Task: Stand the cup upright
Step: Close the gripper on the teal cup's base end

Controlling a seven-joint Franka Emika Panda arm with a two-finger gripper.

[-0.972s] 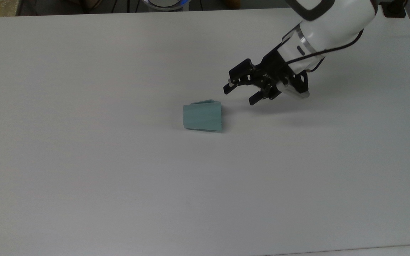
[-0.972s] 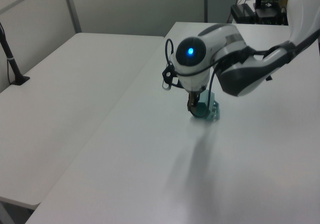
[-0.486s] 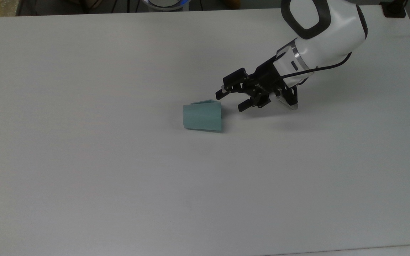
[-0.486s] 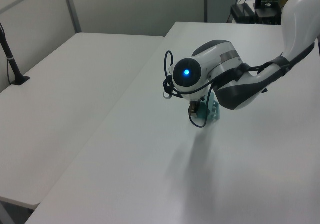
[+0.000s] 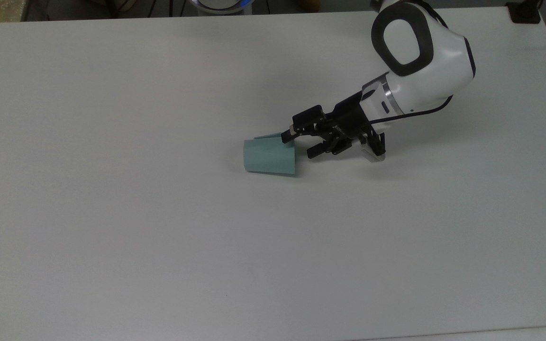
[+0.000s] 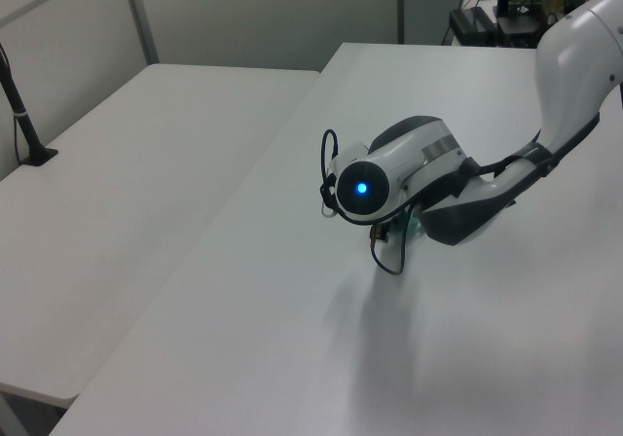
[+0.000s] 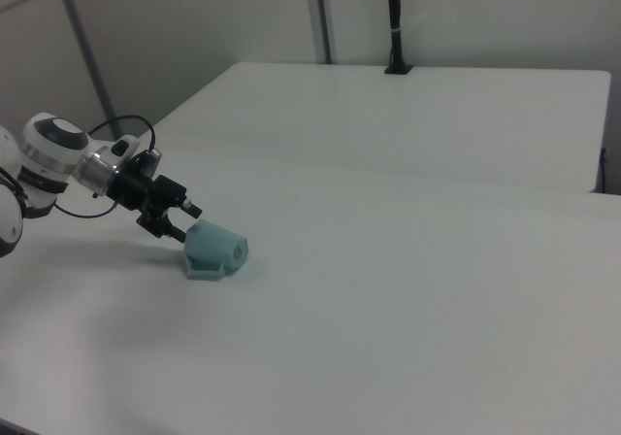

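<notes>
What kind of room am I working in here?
Probably a robotics lab or office test room. Plain white tables stand side by side in front of partition walls, with equipment and cables on a far desk. The gripper faces a lone tipped cup.

One cup (image 5: pixel 269 157), lying on its side, just ahead of the fingertips. One gripper (image 5: pixel 299 143), two fingers (image 5: pixel 288 136) spread apart. One arm (image 5: pixel 415 57). Two white tables (image 5: pixel 112 237).
</notes>
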